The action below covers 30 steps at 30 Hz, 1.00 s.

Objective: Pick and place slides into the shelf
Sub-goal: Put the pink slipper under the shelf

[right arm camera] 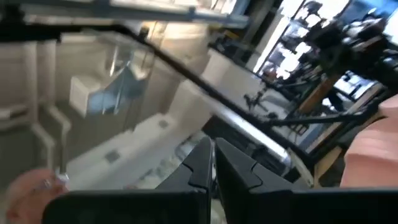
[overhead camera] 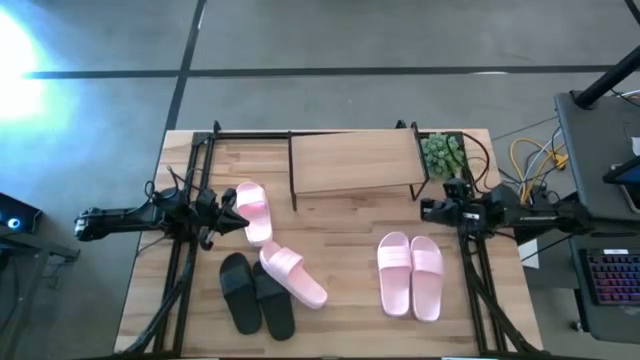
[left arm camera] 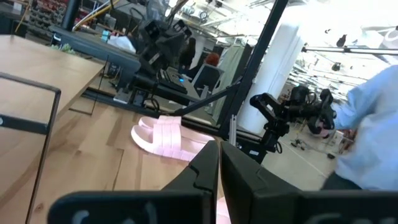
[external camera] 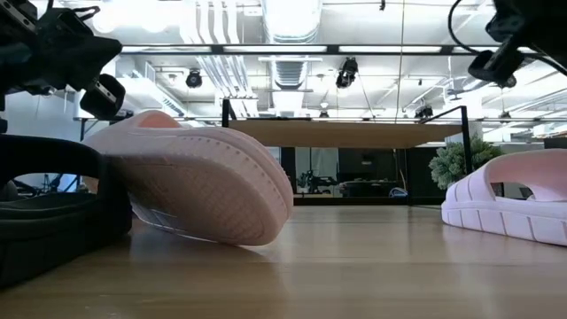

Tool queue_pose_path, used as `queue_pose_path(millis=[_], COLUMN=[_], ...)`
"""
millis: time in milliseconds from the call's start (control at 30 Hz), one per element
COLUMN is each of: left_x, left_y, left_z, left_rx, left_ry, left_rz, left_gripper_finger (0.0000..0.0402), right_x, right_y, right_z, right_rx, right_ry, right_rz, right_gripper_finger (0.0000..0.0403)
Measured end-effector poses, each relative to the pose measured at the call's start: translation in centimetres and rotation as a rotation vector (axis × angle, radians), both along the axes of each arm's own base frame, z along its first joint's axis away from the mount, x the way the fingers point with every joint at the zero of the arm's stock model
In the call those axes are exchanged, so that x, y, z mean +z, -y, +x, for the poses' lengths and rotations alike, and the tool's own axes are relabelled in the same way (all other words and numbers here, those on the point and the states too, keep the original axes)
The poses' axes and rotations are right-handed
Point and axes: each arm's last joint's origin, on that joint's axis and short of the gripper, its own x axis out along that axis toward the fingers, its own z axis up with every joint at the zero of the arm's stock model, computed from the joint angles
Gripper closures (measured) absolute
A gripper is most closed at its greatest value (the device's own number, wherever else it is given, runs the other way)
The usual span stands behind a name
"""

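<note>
The shelf stands at the table's far middle; in the low view its board shows on thin legs. One pale pink slide lies just right of my left gripper, which is shut and raised off the table. Another pink slide leans with its edge on the black pair, its sole turned toward the low camera. A pink pair lies flat on the right. My right gripper is shut and hovers by the shelf's right leg.
A small green plant sits at the shelf's right end. Black rails run along both sides of the table. Bare wood lies between the shelf and the slides. A person in a light blue sleeve stands beyond the table.
</note>
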Motion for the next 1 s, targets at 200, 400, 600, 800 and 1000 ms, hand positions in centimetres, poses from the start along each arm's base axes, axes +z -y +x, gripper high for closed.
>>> queue_pose_path(millis=[200, 400, 600, 800, 1000], left_x=[0.0, 0.0, 0.1, 0.5, 0.6], left_y=[0.0, 0.0, -0.1, -0.1, -0.1], left_z=[0.0, 0.0, 0.0, 0.0, -0.1], left_rx=[0.001, 0.014, 0.043, 0.048, 0.048], left_ry=[-0.003, 0.036, 0.047, 0.078, 0.085], left_rz=[0.003, 0.182, 0.176, 0.129, 0.128], left_gripper_finger=[0.04, 0.04, 0.04, 0.04, 0.04], right_x=[3.8, 8.7, 10.0, 12.8, 14.7], right_y=[-0.3, -0.8, -2.3, -5.3, -9.0], right_z=[2.1, 5.9, 8.0, 8.5, 9.5], right_rx=[-0.144, -0.126, -0.014, 0.087, 0.105], right_ry=[-0.01, -0.177, -0.893, -1.278, -1.481], right_rz=[-0.05, -0.103, -0.127, -0.21, -0.29], right_gripper_finger=[0.039, 0.039, 0.039, 0.039, 0.039])
